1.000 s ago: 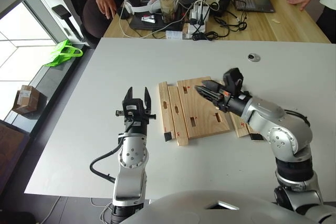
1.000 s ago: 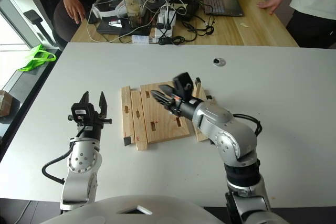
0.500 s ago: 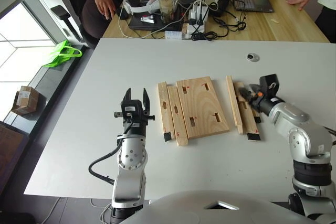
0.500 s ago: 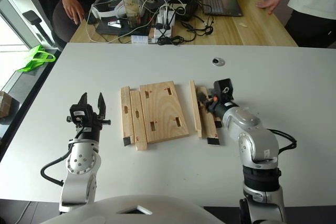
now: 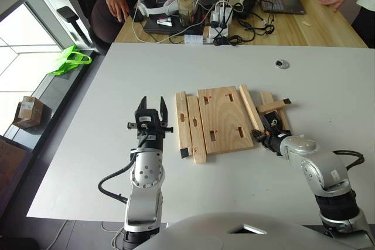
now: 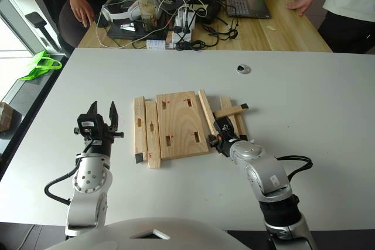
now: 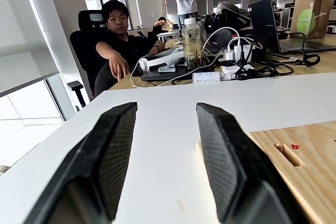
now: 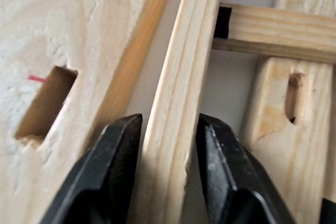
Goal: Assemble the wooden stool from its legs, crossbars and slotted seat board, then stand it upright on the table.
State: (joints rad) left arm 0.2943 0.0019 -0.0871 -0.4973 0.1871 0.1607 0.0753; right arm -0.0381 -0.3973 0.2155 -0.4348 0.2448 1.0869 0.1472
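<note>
On the white worktop (image 5: 117,74), at the seat board's right edge, the right end effector (image 8: 168,121) pinches a slim pale wooden strip (image 5: 249,109): assembly looks barely begun.
The square pale wooden seat board with rectangular slots (image 5: 225,120) lies flat mid-worktop, and the strip runs slantwise along its right side with the two black fingers (image 8: 118,171) closed on its near end. Just beyond lie a short wooden crossbar (image 5: 273,106) and a flat slotted wooden leg (image 8: 294,108); two more flat slotted wooden pieces (image 5: 196,127) sit just left of the board. The left end effector (image 5: 152,109) hovers left of those, fingers spread and holding nothing. No part is joined yet, so this reads as sorting. Next the strip needs lifting clear, turning and lining up with its slot, with the free arm steadying the mating piece.
</note>
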